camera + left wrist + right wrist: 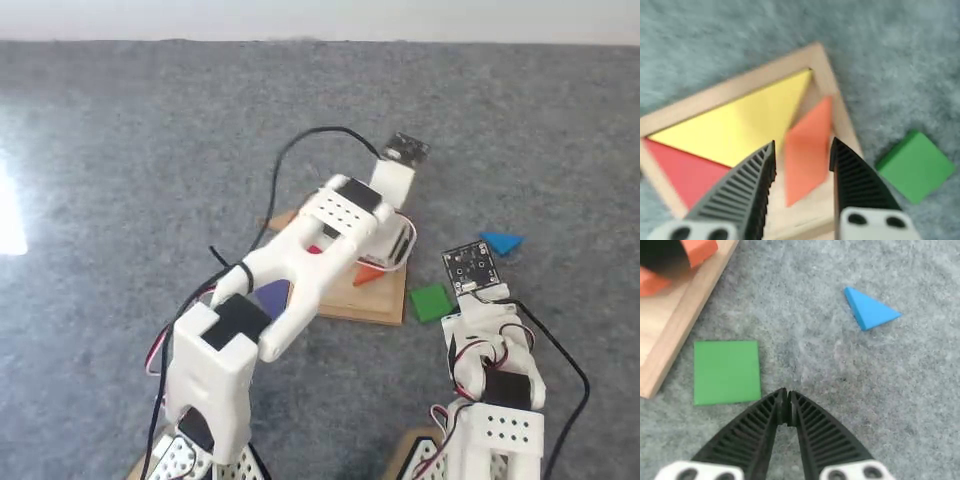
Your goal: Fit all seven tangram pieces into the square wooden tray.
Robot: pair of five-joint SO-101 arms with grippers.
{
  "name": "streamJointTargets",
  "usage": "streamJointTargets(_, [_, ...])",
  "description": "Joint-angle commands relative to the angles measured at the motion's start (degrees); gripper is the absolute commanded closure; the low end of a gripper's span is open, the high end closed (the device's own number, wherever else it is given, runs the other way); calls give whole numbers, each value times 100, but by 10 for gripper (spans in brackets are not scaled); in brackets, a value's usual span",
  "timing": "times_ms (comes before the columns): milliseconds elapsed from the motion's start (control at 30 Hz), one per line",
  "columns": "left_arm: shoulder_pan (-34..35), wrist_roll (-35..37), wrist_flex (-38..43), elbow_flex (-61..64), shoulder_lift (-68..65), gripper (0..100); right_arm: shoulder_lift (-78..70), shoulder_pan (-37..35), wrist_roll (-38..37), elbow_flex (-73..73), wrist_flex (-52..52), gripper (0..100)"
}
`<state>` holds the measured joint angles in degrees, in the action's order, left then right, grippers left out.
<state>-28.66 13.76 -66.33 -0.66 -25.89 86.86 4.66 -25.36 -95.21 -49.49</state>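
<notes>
On the left, the square wooden tray (735,85) holds a red triangle (682,170), a yellow triangle (745,120) and an orange parallelogram (807,165); from above we also see a purple piece (272,293) in it, beside the arm. The left gripper (803,145) hangs open over the tray, one finger on each side of the orange parallelogram; we cannot tell whether they touch it. Just beside the tray, a green square (726,371) lies on the grey cloth (120,200). The right gripper (787,395) is closed on nothing, close to the green square. The blue triangle (870,310) lies farther right, apart.
</notes>
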Motion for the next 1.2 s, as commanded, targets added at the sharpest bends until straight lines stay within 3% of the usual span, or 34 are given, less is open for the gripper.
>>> streamJointTargets(0, [448, 70, -88, -259, 352, 833, 92, -13, -62, 35, 127, 990])
streamJointTargets(367, [607, -53, 0, 242, 949, 834, 92, -31, -62, 35, 101, 990])
streamJointTargets(600, [484, -273, -413, 655, 1398, 834, 92, -22, -62, 35, 101, 990])
streamJointTargets(833, [255, -255, 176, 1349, 1398, 834, 92, -13, -62, 35, 101, 990])
streamJointTargets(1167, [185, -264, 360, 1516, 1389, 834, 92, -13, -62, 35, 101, 990])
